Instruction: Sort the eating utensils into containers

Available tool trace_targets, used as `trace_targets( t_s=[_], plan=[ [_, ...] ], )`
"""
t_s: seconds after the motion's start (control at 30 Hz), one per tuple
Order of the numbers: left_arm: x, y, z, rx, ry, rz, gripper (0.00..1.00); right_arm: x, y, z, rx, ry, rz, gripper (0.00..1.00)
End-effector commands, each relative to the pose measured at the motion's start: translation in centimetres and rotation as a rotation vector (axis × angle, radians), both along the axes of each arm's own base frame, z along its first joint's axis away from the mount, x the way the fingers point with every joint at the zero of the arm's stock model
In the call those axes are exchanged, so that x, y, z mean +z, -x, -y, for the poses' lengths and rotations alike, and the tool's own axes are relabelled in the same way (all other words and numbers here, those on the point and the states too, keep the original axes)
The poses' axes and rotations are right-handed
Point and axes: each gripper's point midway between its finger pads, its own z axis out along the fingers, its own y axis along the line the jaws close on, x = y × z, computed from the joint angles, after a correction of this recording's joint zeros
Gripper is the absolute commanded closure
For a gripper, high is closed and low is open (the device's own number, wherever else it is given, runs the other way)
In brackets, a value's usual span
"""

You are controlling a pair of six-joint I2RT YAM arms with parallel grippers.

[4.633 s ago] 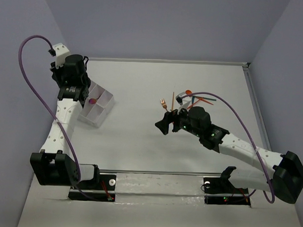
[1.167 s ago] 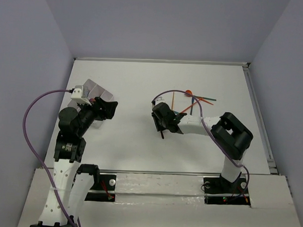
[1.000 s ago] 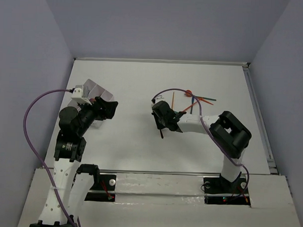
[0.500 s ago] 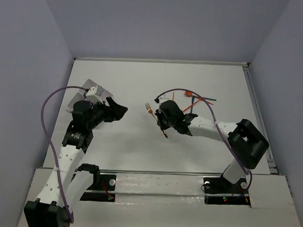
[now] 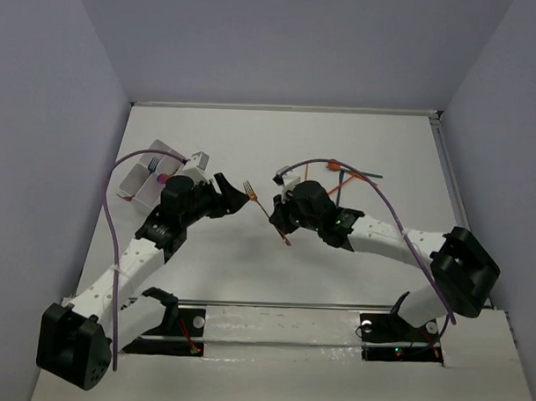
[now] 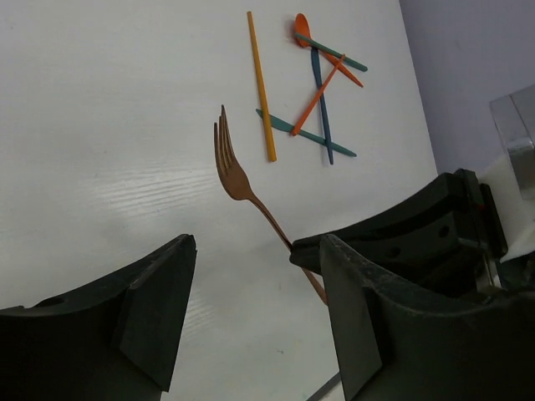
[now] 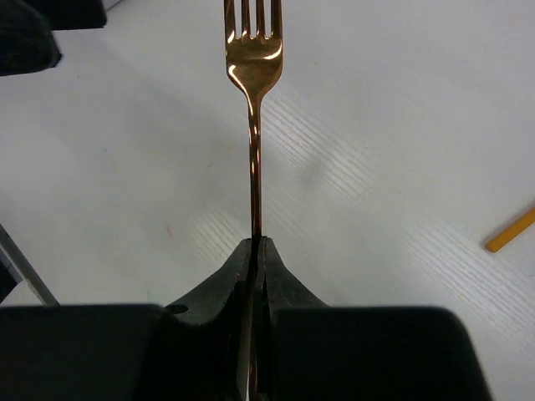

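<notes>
A copper fork (image 5: 255,203) hangs above the table middle, its handle pinched in my shut right gripper (image 5: 277,221), tines pointing left. In the right wrist view the fork (image 7: 254,75) rises straight out of the closed gripper (image 7: 257,246). My left gripper (image 5: 235,199) stands open just left of the tines, not touching them. In the left wrist view the fork (image 6: 238,175) lies ahead of that gripper (image 6: 255,309). The white container tray (image 5: 136,185) sits at the far left, holding a blue fork (image 5: 153,164) and a purple piece (image 5: 163,176).
A pile of utensils (image 5: 346,175) lies right of the middle: a yellow stick (image 6: 260,83), an orange spoon (image 6: 303,25), teal pieces (image 6: 322,92) and an orange stick (image 6: 316,98), crossed over one another. Both arms reach in toward the table's middle.
My right arm has closed its gripper on the copper fork. My left arm has swung right from the tray toward the fork, and its jaws have opened.
</notes>
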Motion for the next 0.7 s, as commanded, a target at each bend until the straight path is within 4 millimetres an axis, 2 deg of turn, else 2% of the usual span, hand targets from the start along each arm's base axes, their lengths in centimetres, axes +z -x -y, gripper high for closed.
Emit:
trace_targets(
  t_s=[0.0, 0.13, 0.3, 0.43, 0.6, 0.67],
  plan=[
    [0.9, -1.7, 0.7, 0.028, 0.042, 0.059, 0.29, 3.3, 0.6, -1.4, 0.051, -0.116, 0.057, 0.93],
    [0.0, -2.6, 1.3, 0.033, 0.025, 0.045, 0.32, 3.6, 1.3, -1.7, 0.077, -0.134, 0.053, 0.93],
    [-0.2, -3.6, 2.0, 0.036, 0.01, 0.05, 0.41, 3.7, 1.5, -1.8, 0.087, -0.141, 0.053, 0.93],
    [0.0, -4.3, 2.0, 0.052, 0.009, 0.067, 0.49, 3.7, 2.0, -2.2, 0.105, -0.144, 0.046, 0.93],
    [-0.2, -4.9, 1.9, 0.073, -0.011, 0.077, 0.53, 3.7, 2.2, -2.3, 0.118, -0.156, 0.041, 0.93],
    [-0.3, -5.0, 1.9, 0.077, -0.014, 0.078, 0.59, 3.6, 2.3, -2.4, 0.122, -0.155, 0.037, 0.93]
  ],
)
